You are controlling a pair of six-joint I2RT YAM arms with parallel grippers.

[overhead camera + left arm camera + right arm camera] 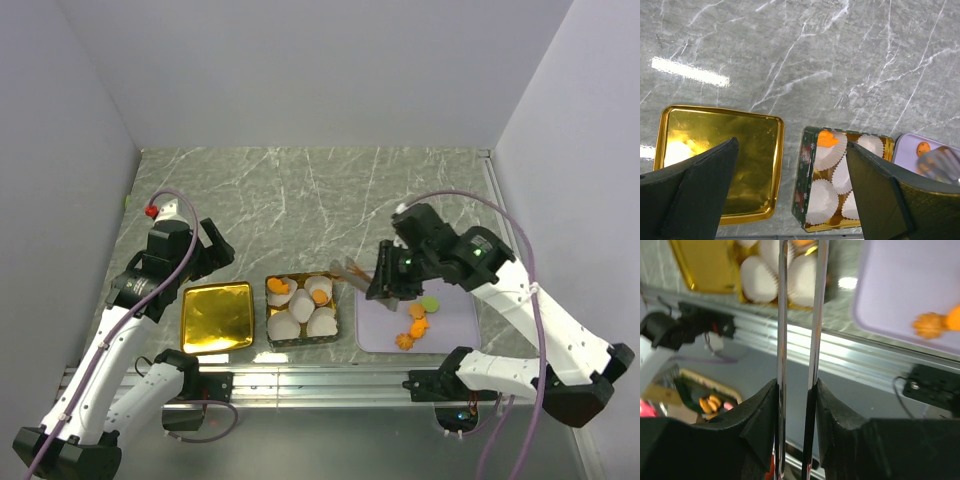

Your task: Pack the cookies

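Several orange cookies lie on a lavender tray at the right; two more sit in white paper cups inside a square tin. My right gripper is shut on metal tongs, whose tips reach over the tin's far right corner. In the right wrist view the gripper clamps both tong arms; the tips run off the top edge. My left gripper is open and empty, above the table by the lid's far edge.
A gold lid lies flat left of the tin and also shows in the left wrist view. A green piece lies on the tray. The aluminium rail runs along the near edge. White walls enclose the marble table.
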